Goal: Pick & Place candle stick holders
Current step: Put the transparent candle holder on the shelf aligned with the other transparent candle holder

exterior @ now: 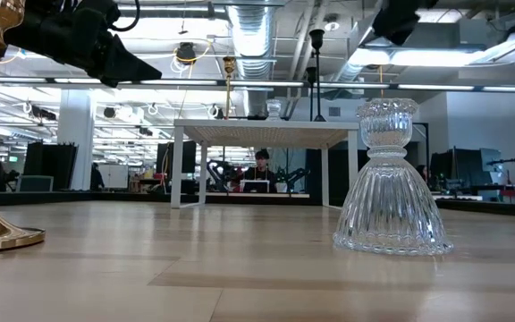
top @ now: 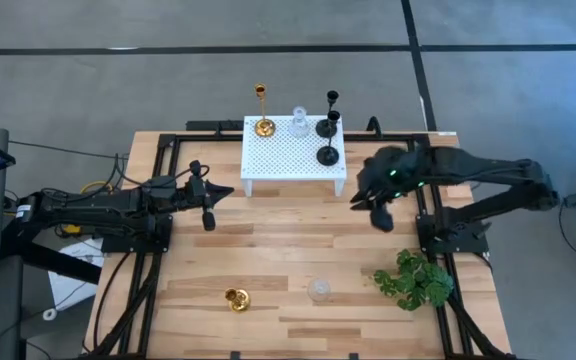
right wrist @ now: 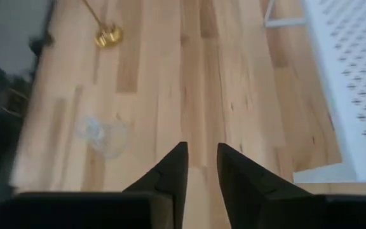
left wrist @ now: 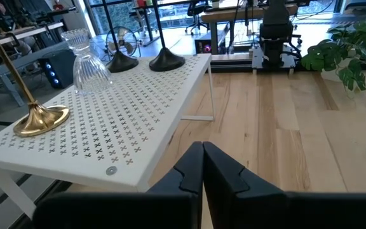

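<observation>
Leftmost, the left gripper (top: 211,205) hovers above bare table (top: 268,250) beside the white platform (top: 293,160), fingers (left wrist: 224,175) pressed together, gripping nothing. On the platform stand four holders: a tall gold one (top: 263,112) at its left back corner, a clear glass one (top: 298,124) next to it, then two tall black ones (top: 330,115) (top: 328,140) at its right side. Near the table's front edge rest a second gold holder (top: 236,298) and, to its right, a second glass holder (top: 319,290). Right of the platform, the right gripper (top: 376,208) hangs over the wood, fingers (right wrist: 170,172) slightly parted and empty. A plant (top: 415,280) sits at front right.
</observation>
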{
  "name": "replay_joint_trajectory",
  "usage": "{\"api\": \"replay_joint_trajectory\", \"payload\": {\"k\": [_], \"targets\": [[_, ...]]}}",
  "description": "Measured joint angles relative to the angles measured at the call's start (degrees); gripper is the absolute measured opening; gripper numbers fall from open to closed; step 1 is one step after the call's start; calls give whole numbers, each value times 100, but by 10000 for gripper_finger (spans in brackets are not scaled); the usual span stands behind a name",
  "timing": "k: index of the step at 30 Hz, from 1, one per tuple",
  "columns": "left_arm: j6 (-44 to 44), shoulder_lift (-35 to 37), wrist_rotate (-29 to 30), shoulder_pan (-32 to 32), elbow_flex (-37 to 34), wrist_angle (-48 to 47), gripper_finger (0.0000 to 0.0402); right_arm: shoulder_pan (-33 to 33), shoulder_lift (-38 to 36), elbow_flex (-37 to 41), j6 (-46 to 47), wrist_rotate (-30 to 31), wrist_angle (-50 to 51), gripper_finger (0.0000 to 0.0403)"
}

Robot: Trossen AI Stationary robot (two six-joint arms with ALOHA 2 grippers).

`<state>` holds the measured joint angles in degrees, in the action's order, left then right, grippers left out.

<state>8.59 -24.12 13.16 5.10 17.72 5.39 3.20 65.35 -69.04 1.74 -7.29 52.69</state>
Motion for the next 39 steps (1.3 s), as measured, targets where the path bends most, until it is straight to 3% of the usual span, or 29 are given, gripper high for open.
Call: {"api": "replay_joint_trajectory", "payload": {"k": [3,10,13,17,25,39], "targets": [[-123,-32,-182,0,0,-14,8,-383,345,0,-59,411,0,60],[-160,-142,-587,0,0,-19,8,-1238,835,2,-14,742,-263,6],[-163,-240,-675,0,0,-22,8,-1623,890,104,239,1348,-326,6],[-164,-402,-746,0,0,-20,8,-2040,611,843,619,2089,-993,4],[-163,-641,-747,0,0,-16,8,-2369,-64,2563,1374,2243,-3158,1],[-163,-643,-1044,0,0,-19,8,-2777,-124,4054,3257,2238,-4894,1]]}}
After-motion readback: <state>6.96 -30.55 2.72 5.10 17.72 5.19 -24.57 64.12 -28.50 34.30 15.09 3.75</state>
